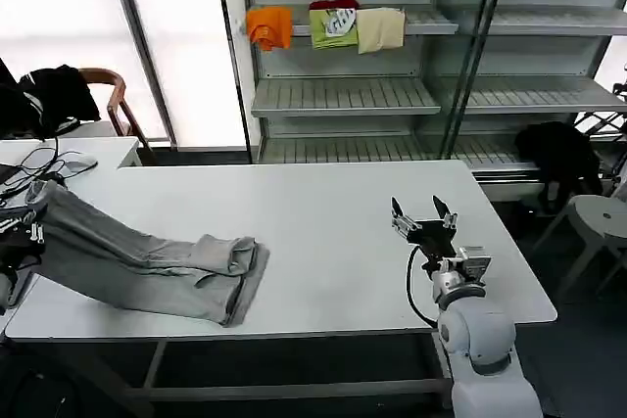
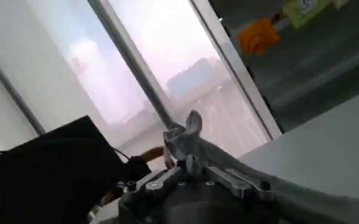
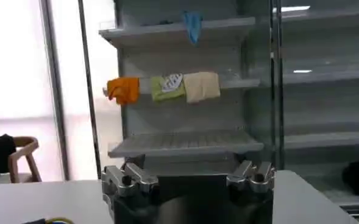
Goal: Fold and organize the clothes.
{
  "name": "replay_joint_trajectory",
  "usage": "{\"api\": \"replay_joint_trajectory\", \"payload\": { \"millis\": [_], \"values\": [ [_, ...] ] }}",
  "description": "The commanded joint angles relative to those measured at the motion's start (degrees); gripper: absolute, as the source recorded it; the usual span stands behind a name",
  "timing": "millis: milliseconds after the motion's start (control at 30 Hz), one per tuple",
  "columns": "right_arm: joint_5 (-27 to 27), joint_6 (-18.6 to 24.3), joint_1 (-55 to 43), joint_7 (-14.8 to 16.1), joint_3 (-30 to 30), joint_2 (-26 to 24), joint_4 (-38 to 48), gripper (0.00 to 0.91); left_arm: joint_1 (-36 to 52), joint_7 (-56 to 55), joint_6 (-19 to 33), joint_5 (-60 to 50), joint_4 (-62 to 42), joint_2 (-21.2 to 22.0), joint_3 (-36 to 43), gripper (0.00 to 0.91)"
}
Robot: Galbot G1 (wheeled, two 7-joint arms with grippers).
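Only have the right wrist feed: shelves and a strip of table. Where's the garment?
Observer: The grey garment lies on the left half of the table, well apart from the right pincer.
Operator: Left arm on it?
Observer: Yes. The left pincer is shut on one end of it, at the table's left edge.
Operator: Folded?
Observer: No. It lies stretched out long, with its free end bunched near the table's front edge.
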State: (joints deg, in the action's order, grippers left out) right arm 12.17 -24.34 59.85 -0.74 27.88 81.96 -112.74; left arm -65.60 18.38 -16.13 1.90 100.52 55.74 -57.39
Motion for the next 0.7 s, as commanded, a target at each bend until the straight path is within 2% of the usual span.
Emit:
{"api": "replay_joint_trajectory", "payload": {
  "millis": [33,167,267,467,700],
  "values": [
    [-0.32,0.15,0.36,0.06,-0.20,0.05,0.93,0.907,-0.50,-1.83,-8.13,0.43,17.00,9.85,15.22,0.010],
    [-0.31,0.04,1.15,0.08,0.26,-0.10,0.04,0.907,0.34,-4.78,-11.35,-0.55,18.43,13.14,24.77,0.010],
    [-0.23,-0.03,1.92,0.38,0.61,-0.04,-0.69,0.907,0.47,-5.51,-12.30,-1.97,18.02,14.62,28.79,0.010],
    [-0.06,-0.04,2.30,0.51,1.48,-0.14,-0.67,0.907,-0.33,-6.59,-12.64,-5.11,15.48,15.75,33.14,0.010],
    [-0.16,0.16,2.10,0.60,0.88,0.30,0.39,0.907,-1.29,-7.48,-12.73,-5.16,12.48,16.76,33.72,0.010]
  ]
}}
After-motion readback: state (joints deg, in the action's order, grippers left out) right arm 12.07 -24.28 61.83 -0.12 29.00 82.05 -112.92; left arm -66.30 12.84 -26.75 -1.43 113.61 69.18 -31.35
